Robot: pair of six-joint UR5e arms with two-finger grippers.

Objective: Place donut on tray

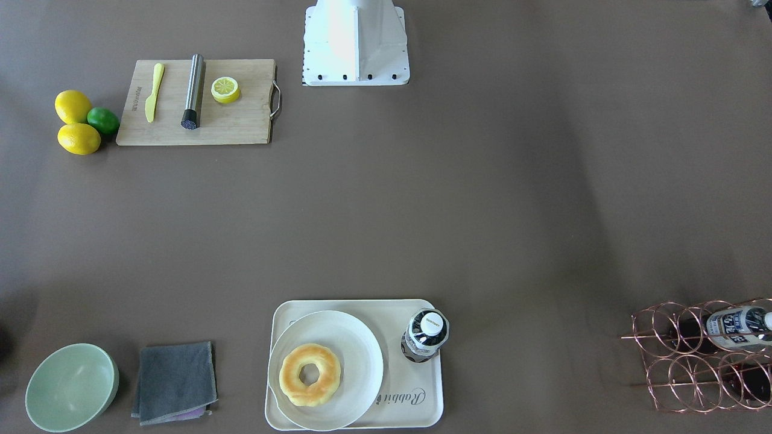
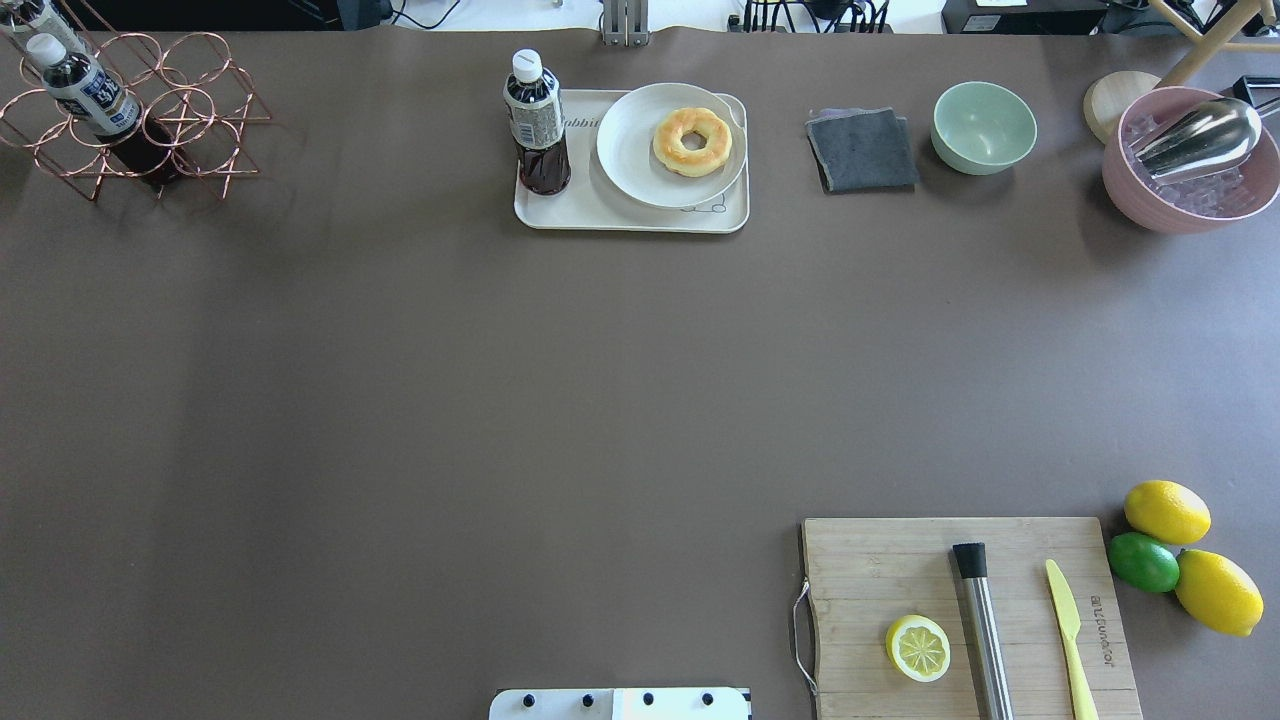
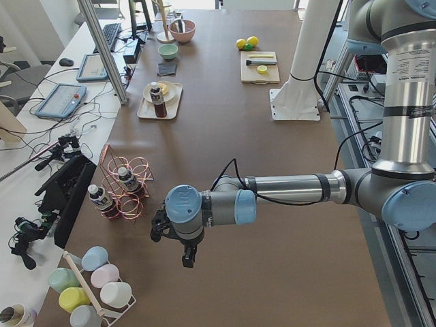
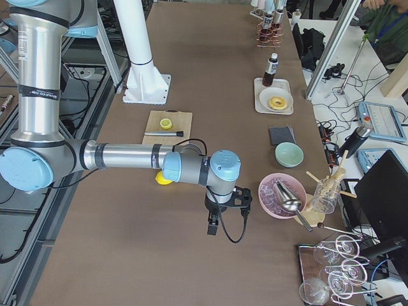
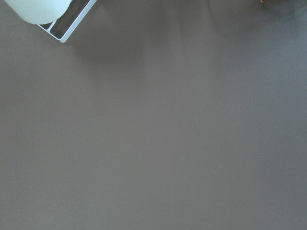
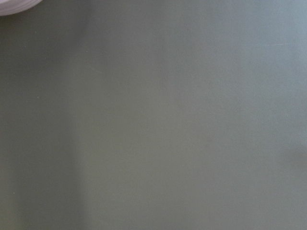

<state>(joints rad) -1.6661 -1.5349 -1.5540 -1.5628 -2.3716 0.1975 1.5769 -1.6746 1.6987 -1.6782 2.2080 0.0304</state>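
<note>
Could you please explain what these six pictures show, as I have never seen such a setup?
This is a robot with two arms at a brown table. Two pictures look down on the table, one from behind the robot, one from across; two are taken from the table's ends; two come from wrist cameras and show almost only tabletop. The left gripper and right gripper hang near opposite ends, with nothing visibly held. The donut lies on a white plate, which sits on the tray beside a bottle. Elsewhere: a cutting board, green bowl, grey cloth.
</note>
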